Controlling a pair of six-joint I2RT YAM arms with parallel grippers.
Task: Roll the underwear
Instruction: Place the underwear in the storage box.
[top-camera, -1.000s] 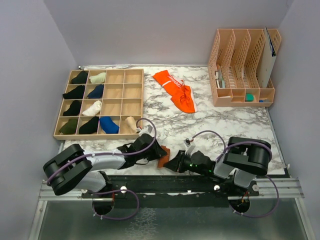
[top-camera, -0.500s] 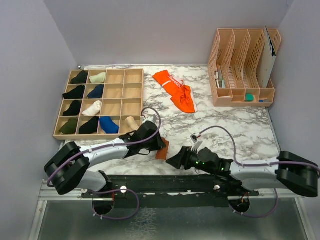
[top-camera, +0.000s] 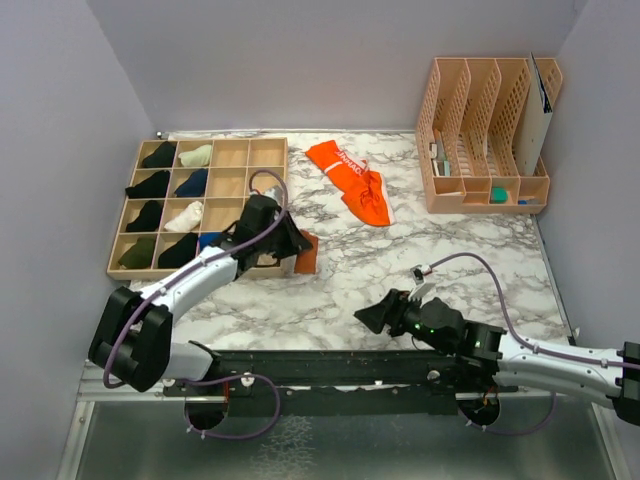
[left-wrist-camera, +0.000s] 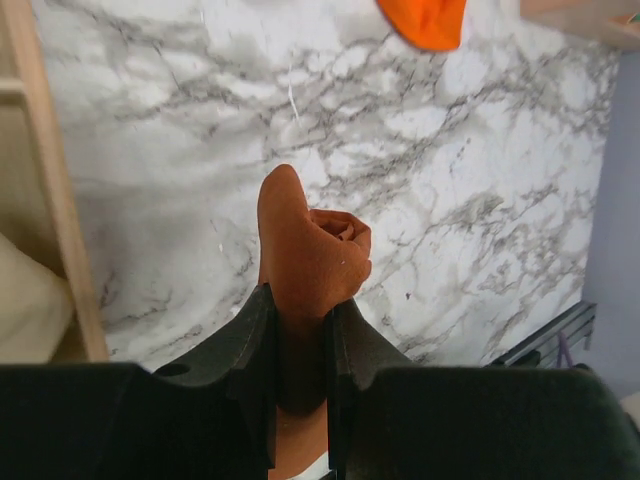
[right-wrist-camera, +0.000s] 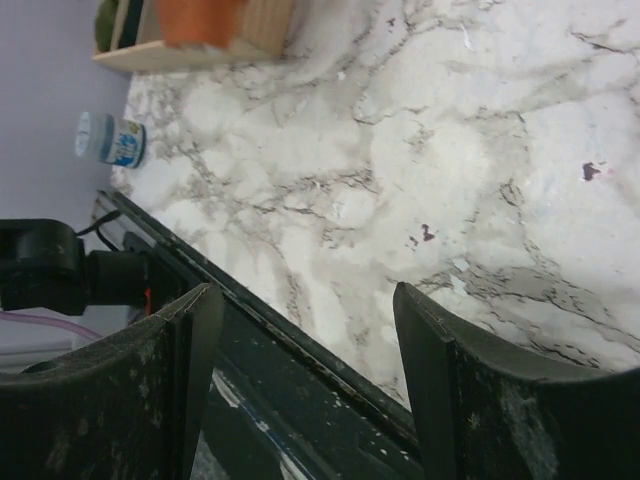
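The left claw (left-wrist-camera: 298, 322) is clamped on the rust brief (left-wrist-camera: 312, 250), its jaws pinching the bundle across the middle. That grip looks chosen to keep the turns from springing loose, since the free end shows a tight curl. In the top view this claw holds the roll off the table (top-camera: 420, 255), just beside the near right corner of the tray (top-camera: 286, 190). I judge it is being taken to an empty compartment there. The right claw (top-camera: 372, 318) has its jaws apart with nothing between them. It sits low near the table's front edge, well clear of the left arm, probably to leave that arm room. The orange brief (top-camera: 352, 182) lies unrolled and rumpled at the far middle of the table, well apart from both claws and not yet worked on.
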